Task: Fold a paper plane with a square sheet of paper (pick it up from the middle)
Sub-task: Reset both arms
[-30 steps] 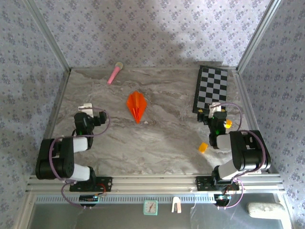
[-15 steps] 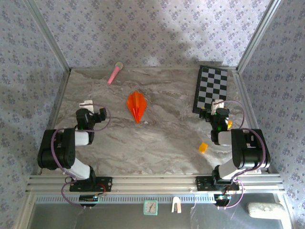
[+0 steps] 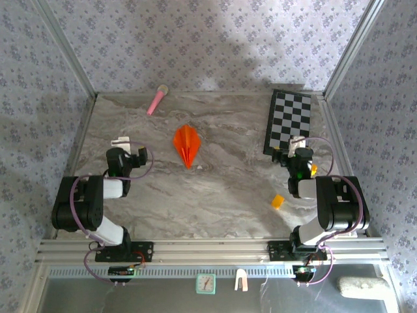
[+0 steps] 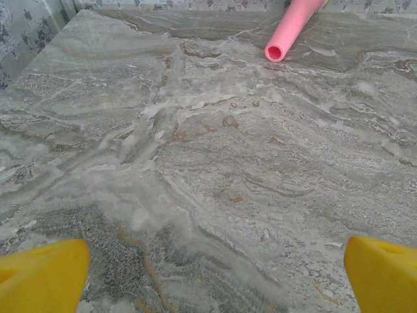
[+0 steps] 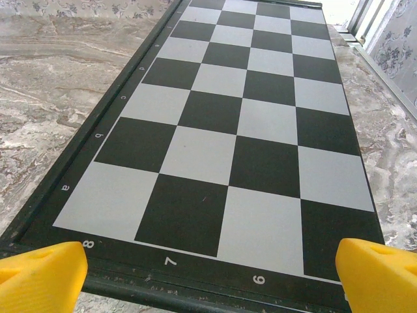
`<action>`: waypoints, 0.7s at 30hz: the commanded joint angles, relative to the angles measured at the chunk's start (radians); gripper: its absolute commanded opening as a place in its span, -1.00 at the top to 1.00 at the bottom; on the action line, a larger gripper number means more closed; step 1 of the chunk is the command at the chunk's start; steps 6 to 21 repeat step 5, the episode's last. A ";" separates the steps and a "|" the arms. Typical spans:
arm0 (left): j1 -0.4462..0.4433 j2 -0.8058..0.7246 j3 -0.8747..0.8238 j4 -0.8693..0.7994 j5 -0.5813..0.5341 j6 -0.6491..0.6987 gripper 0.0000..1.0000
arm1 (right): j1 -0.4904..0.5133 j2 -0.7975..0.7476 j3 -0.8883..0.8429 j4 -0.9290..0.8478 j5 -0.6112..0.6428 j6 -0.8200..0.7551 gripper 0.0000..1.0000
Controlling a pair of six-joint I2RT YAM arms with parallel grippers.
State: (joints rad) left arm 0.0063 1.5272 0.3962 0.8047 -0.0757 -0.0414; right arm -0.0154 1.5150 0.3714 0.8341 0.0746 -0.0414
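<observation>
Near the bases, the left gripper (image 4: 210,268) and right gripper (image 5: 210,267) both hang empty with fingers spread wide, well apart from the orange paper plane (image 3: 187,145) lying mid-table. A careless pinch could crush its creases or skid the light paper across the smooth grey marble-patterned table (image 3: 215,192). Beyond lie the checkerboard (image 3: 290,122) and pink tube (image 3: 156,100), backed by floral-papered walls (image 3: 208,39).

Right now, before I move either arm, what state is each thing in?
paper plane: folded, lying free on the table.
left gripper: open, empty.
right gripper: open, empty.
checkerboard: flat, no pieces on it.
pink stick: lying at the table's far edge.
orange block: loose on the table.
</observation>
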 commanded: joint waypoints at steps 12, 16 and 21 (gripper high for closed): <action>0.004 0.009 0.023 -0.004 -0.002 0.009 -1.00 | -0.006 0.010 0.018 -0.015 -0.007 0.014 -1.00; 0.004 0.009 0.023 -0.004 -0.002 0.009 -1.00 | -0.006 0.010 0.018 -0.015 -0.007 0.014 -1.00; 0.004 0.009 0.023 -0.004 -0.002 0.009 -1.00 | -0.006 0.010 0.018 -0.015 -0.007 0.014 -1.00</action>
